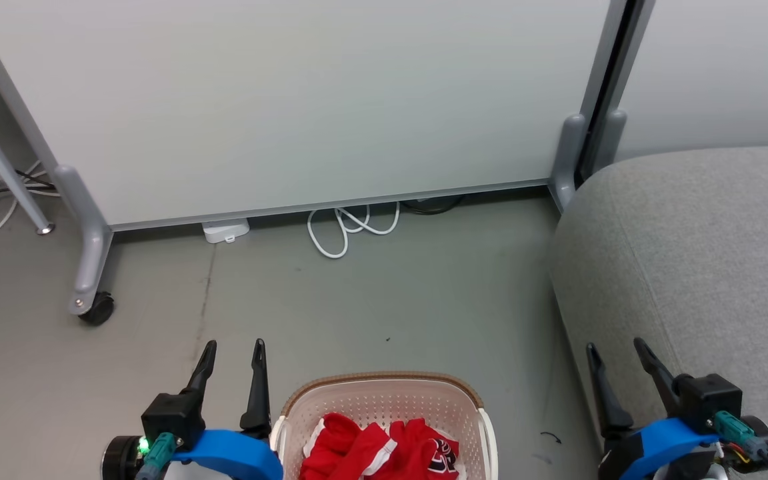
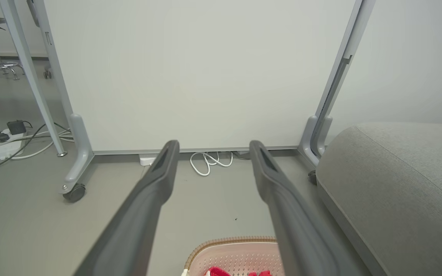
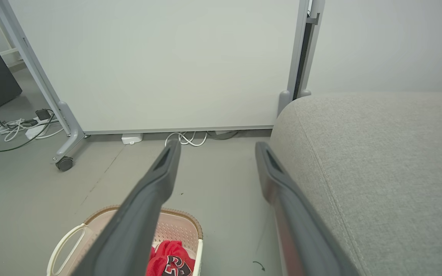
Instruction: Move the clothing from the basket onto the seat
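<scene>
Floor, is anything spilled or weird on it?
Nothing spilled. The red clothing sits crumpled inside the basket, none over its rim. A white cable lies looped loosely under the board; a small dark curl lies near the seat.

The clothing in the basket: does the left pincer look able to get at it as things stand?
Probably yes. The left pincer stands open beside the basket, whose top is uncovered, and the clothing lies loose inside with nothing over it.
</scene>
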You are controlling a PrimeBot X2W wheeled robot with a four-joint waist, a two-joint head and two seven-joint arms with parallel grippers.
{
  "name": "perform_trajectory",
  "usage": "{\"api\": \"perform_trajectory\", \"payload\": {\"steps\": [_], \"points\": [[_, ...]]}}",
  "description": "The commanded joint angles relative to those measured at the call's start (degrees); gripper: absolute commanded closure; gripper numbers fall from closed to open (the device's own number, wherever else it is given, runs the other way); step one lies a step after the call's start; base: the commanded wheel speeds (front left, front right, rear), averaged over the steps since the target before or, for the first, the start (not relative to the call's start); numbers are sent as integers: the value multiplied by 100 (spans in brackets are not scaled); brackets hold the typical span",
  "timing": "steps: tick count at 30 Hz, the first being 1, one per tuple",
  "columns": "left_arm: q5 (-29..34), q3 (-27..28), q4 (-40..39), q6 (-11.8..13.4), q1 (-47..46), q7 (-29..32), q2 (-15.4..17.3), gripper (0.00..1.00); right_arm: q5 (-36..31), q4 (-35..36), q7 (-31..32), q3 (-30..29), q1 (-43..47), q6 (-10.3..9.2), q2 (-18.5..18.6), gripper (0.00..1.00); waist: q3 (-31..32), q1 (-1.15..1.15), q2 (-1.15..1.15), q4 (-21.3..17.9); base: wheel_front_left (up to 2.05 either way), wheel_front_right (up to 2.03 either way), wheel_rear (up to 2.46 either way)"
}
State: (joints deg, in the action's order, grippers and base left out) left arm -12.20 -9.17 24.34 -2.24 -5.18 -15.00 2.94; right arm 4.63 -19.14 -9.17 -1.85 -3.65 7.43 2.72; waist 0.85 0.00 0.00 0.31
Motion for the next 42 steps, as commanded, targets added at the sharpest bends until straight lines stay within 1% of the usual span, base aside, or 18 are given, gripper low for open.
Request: {"api": "perform_trajectory", "payload": {"steps": [1,9,19,20,28,32,42], "points": [[-22,-7,55,11,-39,-28,-2,0,17,41,9,77,-94,11,31,0,-94,0,0,-137,0,0,0],[-37,-95,557,-74,-431,36,40,0,151,281,-70,489,-449,7,29,0,-869,0,0,-735,0,0,0],[-2,-250,1620,-162,-1169,99,117,0,285,437,-231,1061,-990,7,25,0,-1994,0,0,-1427,0,0,0],[-2,-250,1620,-162,-1169,99,117,0,285,437,-231,1061,-990,7,25,0,-1994,0,0,-1427,0,0,0],[86,-368,2634,-216,-1838,246,286,0,539,492,-423,1331,-1311,7,24,0,-2847,0,0,-1833,0,0,0],[162,-467,3084,-249,-2098,347,381,0,703,432,-496,1441,-1414,7,21,0,-3153,0,0,-1990,0,0,0],[169,-530,3830,-174,-2803,650,610,0,1051,490,-595,1672,-1720,7,22,0,-3934,0,0,-2248,0,0,0]]}}
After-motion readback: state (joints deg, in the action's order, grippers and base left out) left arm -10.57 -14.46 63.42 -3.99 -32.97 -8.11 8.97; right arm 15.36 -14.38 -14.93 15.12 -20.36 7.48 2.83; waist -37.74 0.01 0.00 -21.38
